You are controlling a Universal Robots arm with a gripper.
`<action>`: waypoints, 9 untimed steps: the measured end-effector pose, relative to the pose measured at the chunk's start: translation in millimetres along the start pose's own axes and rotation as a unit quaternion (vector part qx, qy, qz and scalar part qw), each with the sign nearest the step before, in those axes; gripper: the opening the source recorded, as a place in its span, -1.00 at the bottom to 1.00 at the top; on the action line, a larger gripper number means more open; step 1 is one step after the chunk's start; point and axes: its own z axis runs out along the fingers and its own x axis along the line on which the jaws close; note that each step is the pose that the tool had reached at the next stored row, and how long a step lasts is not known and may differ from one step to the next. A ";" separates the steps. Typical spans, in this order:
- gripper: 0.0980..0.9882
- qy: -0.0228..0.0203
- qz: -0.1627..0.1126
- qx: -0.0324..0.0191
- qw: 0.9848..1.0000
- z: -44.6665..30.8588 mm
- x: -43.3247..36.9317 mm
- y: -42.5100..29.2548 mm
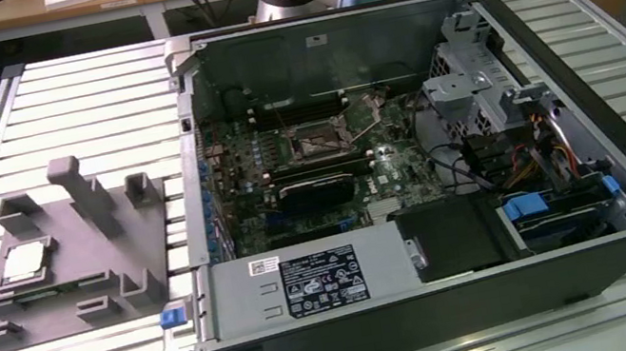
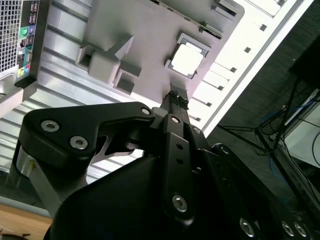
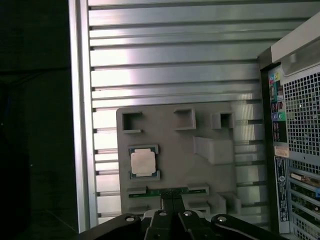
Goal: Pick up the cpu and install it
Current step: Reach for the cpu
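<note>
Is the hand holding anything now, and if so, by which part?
Nothing is held. The hand is empty; the cpu lies in the grey holder.

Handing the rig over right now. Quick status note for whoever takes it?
Pincer: shut, holding nothing, hanging above the grey holder block, clear of the chip.
Chip: flat in its seat on the holder block, on the slatted table, at the exterior view's left of the open computer case.
Done: nothing yet; chip not picked up.
Left: pick-up and install.
</note>
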 end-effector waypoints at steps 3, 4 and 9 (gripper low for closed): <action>-0.98 0.000 0.000 0.000 1.000 0.1 4.7 -0.4; -0.98 0.000 0.000 0.000 1.000 0.2 6.0 -0.5; -0.98 0.000 0.000 0.000 1.000 0.2 8.8 -0.7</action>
